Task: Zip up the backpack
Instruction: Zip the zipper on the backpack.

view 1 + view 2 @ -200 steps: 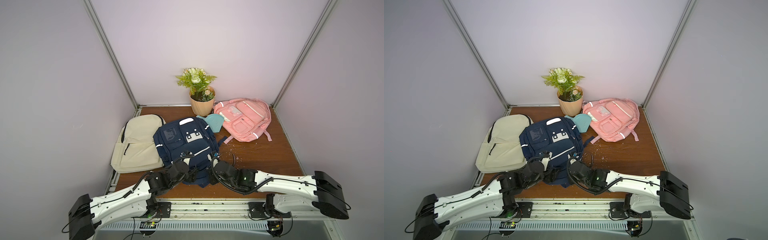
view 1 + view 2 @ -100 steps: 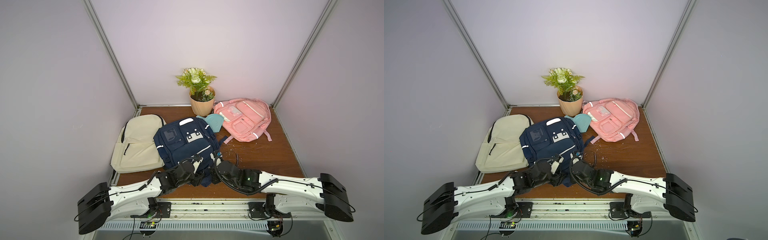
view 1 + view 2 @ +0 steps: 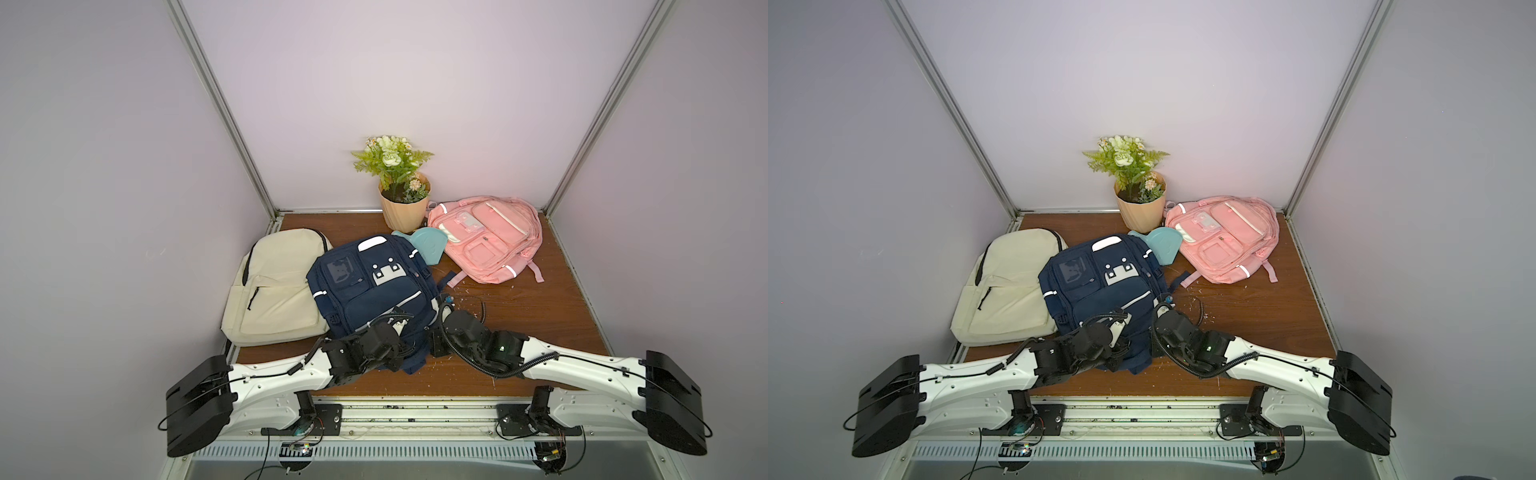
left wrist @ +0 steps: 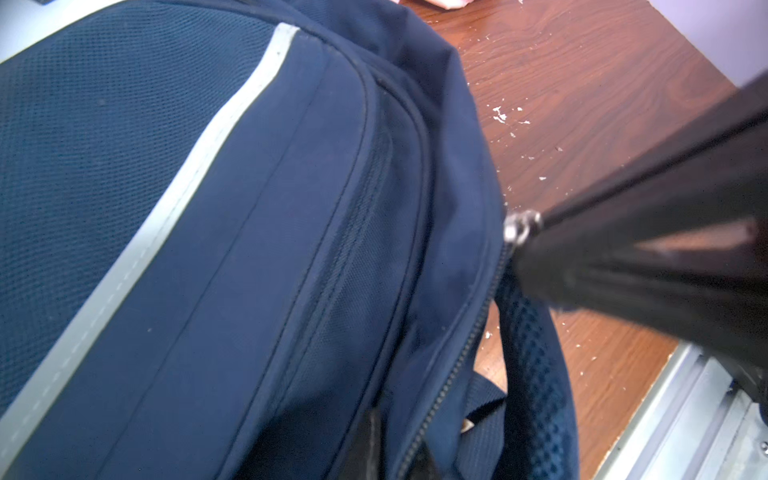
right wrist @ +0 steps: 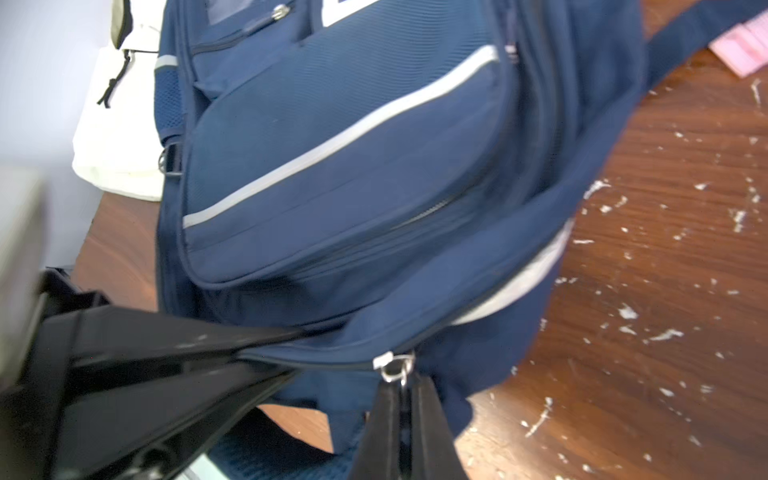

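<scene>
We're seeing the beige backpack [image 3: 274, 286] lying flat at the left, nobody touching it. The left arm [image 3: 270, 382] is stretching low over the near edge of the table [image 3: 519, 316], forearm almost level and wrist angling in toward centre. In the right wrist view the left gripper [image 5: 291, 349] is clamping fully closed on the fabric of the navy backpack [image 3: 365, 291], right at the zip track on its near end.

The navy backpack is lying face up mid-table, its left side against the beige one and its near end bunching between the two wrists. The zipper pull [image 5: 395, 365] is sitting on that near edge. The opening past it is gaping, with pale lining showing.

The right arm [image 3: 582, 365] is mirroring the left, low and angling in from the right. The right gripper [image 5: 401, 390] is pinching the pull's ring with its jaws fully together.

The potted plant [image 3: 403, 199] and pink backpack [image 3: 486, 237] are sitting at the back, well apart from both arms.
</scene>
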`<control>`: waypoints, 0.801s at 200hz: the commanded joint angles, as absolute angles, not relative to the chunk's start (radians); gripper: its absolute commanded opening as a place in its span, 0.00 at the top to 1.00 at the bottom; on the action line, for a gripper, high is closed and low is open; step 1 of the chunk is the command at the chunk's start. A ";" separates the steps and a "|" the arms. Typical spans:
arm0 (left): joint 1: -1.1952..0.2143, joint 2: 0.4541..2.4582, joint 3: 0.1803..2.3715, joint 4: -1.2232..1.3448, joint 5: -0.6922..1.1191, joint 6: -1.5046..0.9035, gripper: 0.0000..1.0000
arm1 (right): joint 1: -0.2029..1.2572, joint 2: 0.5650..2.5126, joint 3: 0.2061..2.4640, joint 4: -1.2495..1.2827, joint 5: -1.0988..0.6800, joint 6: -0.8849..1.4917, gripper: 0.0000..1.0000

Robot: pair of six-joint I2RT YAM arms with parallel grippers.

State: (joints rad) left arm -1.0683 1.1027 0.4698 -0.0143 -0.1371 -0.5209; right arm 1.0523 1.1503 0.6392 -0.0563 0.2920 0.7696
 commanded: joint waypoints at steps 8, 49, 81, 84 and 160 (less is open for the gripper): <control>-1.065 1.035 0.443 -0.175 -0.287 -0.582 0.92 | 0.942 1.086 0.654 -0.174 0.385 0.738 1.00; -1.073 0.941 0.420 -0.202 -0.280 -0.582 0.94 | 0.783 1.130 0.677 -0.149 0.408 0.621 1.00; -1.074 0.815 0.407 -0.253 -0.285 -0.595 0.95 | 0.698 1.165 0.668 -0.021 0.323 0.551 1.00; -1.074 0.803 0.406 -0.257 -0.285 -0.596 0.95 | 0.696 1.168 0.667 -0.010 0.319 0.545 1.00; -1.074 0.796 0.467 -0.246 -0.264 -0.545 0.53 | 0.788 1.146 0.720 0.018 0.227 0.465 1.00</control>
